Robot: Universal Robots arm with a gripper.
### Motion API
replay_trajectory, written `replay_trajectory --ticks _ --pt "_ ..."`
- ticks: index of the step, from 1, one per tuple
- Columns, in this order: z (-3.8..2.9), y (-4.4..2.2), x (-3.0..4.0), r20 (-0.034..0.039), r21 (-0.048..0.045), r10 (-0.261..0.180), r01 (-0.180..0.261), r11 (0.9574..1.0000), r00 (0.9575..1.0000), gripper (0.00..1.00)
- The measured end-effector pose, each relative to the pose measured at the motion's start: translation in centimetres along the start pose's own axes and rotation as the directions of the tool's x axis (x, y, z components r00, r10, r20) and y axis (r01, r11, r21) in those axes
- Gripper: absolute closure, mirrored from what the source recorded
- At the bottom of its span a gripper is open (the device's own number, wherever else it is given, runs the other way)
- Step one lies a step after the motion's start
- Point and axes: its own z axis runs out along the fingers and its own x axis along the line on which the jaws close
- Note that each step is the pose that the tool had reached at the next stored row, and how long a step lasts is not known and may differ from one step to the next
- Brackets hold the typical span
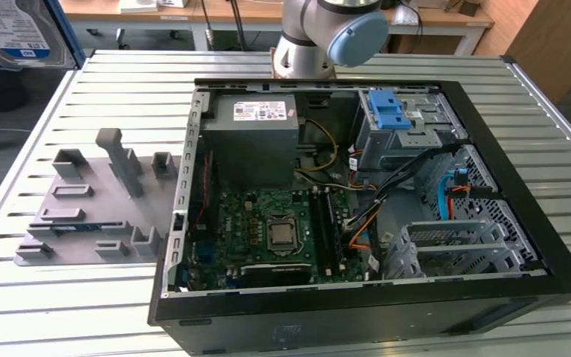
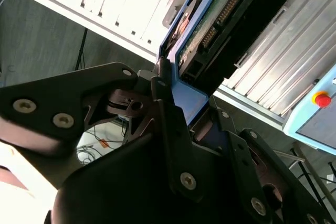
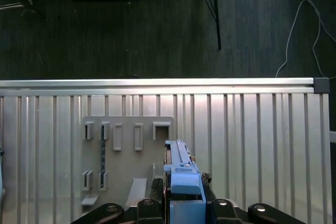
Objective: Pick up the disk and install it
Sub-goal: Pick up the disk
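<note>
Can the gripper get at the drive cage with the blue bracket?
Probably yes: the case lies open above the drive cage, though cables run beside it. The gripper is shut on the disk.

A silver-grey tubular arm (image 1: 300, 44) with a rounded pale-blue joint cap (image 1: 357, 39) is seen at the exterior view's top centre. In the second wrist view, the gripper (image 2: 189, 98) is built of matte black linkage plates (image 2: 79, 98) fastened with silver screws (image 2: 188, 181).

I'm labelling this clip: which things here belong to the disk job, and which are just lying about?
Job: disk clamped in gripper; open computer case, likely where it goes.
Lying about: grey slotted tray; red button.
</note>
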Motion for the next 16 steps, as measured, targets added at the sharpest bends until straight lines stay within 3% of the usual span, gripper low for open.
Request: replay_trajectory --ticks 11,16 --pt "-0.09 -0.08 1.12 0.002 -0.0003 0.0 0.0 1.0 1.0 0.64" --pt "-0.1 -0.09 1.2 0.002 -0.0004 0.0 0.0 1.0 1.0 0.64"
